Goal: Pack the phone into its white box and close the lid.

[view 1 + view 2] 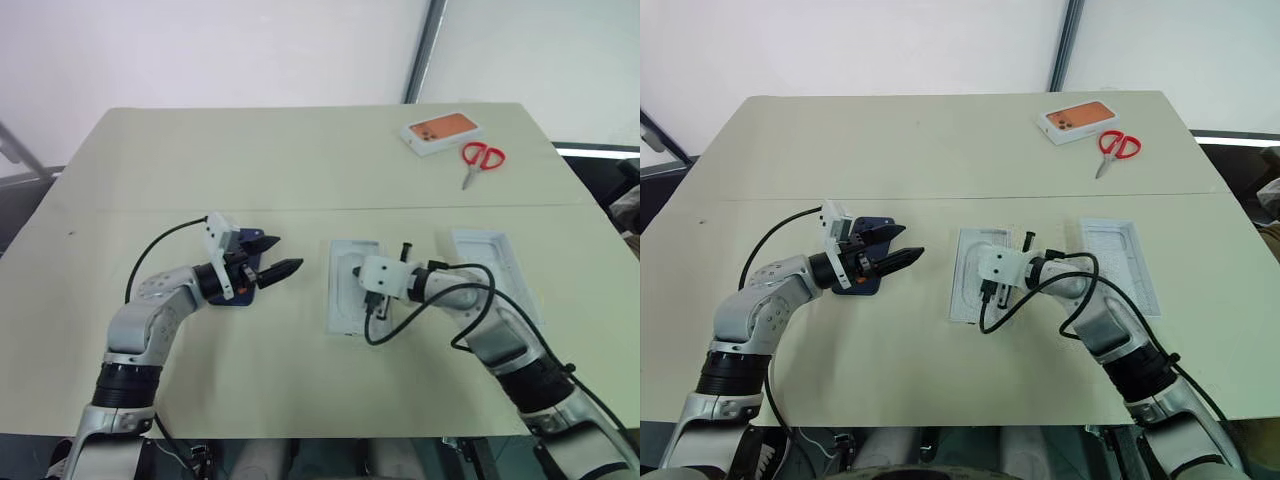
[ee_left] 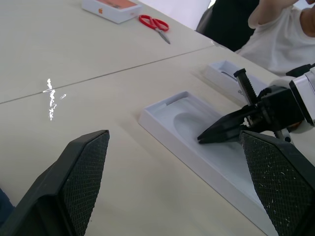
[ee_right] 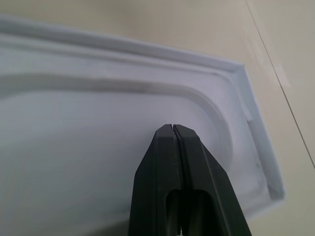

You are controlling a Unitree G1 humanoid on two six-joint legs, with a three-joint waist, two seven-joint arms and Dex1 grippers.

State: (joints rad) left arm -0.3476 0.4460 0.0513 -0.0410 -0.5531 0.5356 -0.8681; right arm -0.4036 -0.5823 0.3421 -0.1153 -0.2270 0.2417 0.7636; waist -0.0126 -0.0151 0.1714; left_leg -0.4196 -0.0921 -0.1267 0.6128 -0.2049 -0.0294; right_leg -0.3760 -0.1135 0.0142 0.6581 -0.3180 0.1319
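The dark blue phone [image 1: 232,301] lies flat on the table, mostly hidden under my left gripper [image 1: 285,255]. That gripper is open, level and pointing right, with nothing between its fingers [image 2: 83,167]. To its right lies the white box [image 1: 343,300], a shallow white tray whose inside shows an oval recess. My right gripper [image 3: 172,127] is shut and empty, tilted down with its tip in that recess [image 2: 202,139]. Further right the lid [image 1: 1122,262] lies with its plain ridged white face up, close to my right forearm.
At the table's far right stand a white box with an orange phone print [image 1: 441,132] and red scissors [image 1: 482,158]. A seam [image 1: 200,211] crosses the table. A person in a white shirt [image 2: 280,34] sits beyond the table's right side.
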